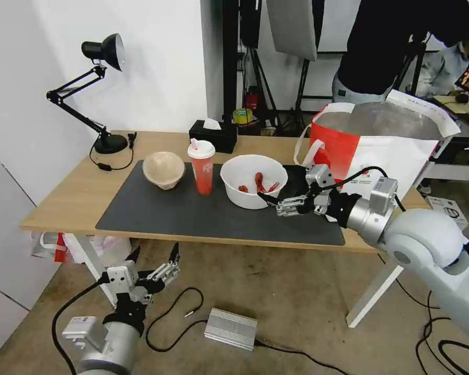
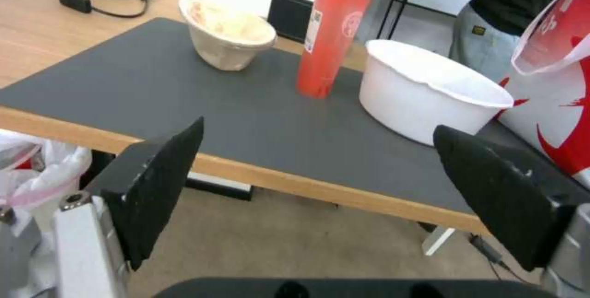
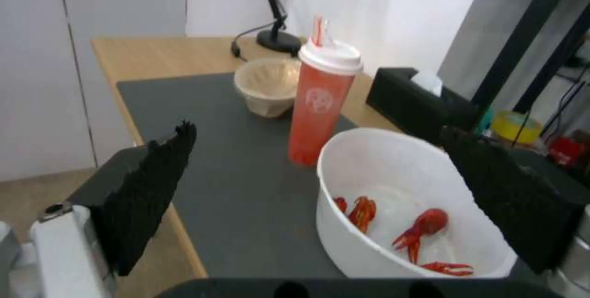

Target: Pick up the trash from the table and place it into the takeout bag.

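Note:
On the dark mat [image 1: 156,208] of the light-wood table [image 1: 62,200] the trash stands in a row. From left to right it is a beige pulp bowl [image 1: 163,169], a red cup with a white lid [image 1: 201,167], and a white bowl [image 1: 254,180] holding red crayfish scraps. The takeout bag [image 1: 380,146] stands open at the table's right end. My right gripper [image 1: 276,182] is open at the white bowl's [image 3: 393,178] right side, its fingers higher than the rim. In front of the table's front edge, higher than its top, my left gripper [image 1: 156,249] hangs open and holds nothing.
A black desk lamp [image 1: 104,94] and a black tissue box [image 1: 213,136] stand along the back of the table. A red-and-white plastic bag [image 1: 62,245] hangs under the left end. A silver box [image 1: 230,328] and cables lie on the floor.

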`<state>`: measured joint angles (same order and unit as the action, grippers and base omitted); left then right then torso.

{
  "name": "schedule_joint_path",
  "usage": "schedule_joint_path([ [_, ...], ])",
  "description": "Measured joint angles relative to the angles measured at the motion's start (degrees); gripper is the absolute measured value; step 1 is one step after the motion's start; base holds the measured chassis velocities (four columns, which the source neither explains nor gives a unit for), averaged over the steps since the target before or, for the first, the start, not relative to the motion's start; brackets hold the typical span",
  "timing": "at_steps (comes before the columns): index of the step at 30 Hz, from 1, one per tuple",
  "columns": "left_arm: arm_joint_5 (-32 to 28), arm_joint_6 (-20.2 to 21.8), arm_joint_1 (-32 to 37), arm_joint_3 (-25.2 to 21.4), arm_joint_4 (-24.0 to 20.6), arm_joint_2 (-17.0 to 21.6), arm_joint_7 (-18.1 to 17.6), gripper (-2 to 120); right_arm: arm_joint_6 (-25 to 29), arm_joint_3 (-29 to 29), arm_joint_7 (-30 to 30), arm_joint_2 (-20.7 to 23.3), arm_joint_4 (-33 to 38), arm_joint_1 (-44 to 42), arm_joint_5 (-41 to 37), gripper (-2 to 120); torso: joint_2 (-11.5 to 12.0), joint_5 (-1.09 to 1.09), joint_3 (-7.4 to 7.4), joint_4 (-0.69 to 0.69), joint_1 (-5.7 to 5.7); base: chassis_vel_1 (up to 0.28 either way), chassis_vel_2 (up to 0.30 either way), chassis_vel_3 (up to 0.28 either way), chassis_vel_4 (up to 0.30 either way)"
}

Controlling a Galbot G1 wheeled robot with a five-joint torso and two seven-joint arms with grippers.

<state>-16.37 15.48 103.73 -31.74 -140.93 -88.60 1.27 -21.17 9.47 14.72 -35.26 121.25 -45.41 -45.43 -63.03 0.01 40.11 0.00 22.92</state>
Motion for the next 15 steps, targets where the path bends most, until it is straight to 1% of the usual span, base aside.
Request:
schedule_joint_path([
  [2, 0.0, 0.0, 0.0, 0.0, 0.0, 0.0, 0.0, 100, 0.0, -0.4, 0.2, 0.0, -0.3, 0.5, 0.0, 100, 0.0, -0.01, 0.00, 0.00, 0.00, 0.000, 0.000, 0.000, 0.000],
  [4, -0.1, -0.2, 0.0, 0.0, 0.0, 0.1, 0.2, 100, 0.0, -2.0, 0.6, 0.1, -1.4, 2.4, 0.4, 100, 0.0, -0.01, 0.00, 0.01, 0.00, 0.000, 0.000, 0.000, 0.000],
  [8, -0.2, -0.4, -0.1, 0.0, 0.0, 0.0, 0.2, 100, -0.1, -5.1, 1.4, 0.3, -2.5, 6.2, 4.5, 100, 0.0, -0.01, 0.00, 0.00, 0.00, 0.000, 0.000, 0.000, 0.000],
  [10, -0.2, -0.4, 0.0, -0.1, 0.0, 0.0, 0.3, 100, -0.7, -7.0, 1.7, 0.3, -2.9, 8.3, 5.2, 100, 0.0, -0.01, 0.00, 0.00, 0.00, 0.000, 0.000, 0.000, 0.000],
  [11, -0.2, -0.4, 0.0, -0.1, 0.0, 0.0, 0.3, 100, -0.7, -7.0, 1.7, 0.3, -2.9, 8.3, 5.2, 100, 0.0, -0.01, 0.00, 0.00, 0.00, 0.000, 0.000, 0.000, 0.000],
  [15, -0.2, -0.4, 0.0, -0.1, 0.1, 0.1, 0.3, 100, -1.3, -11.5, 1.9, -0.2, -4.3, 12.4, 5.7, 100, 0.0, 0.00, 0.00, 0.00, 0.00, 0.000, 0.000, 0.000, 0.000],
])
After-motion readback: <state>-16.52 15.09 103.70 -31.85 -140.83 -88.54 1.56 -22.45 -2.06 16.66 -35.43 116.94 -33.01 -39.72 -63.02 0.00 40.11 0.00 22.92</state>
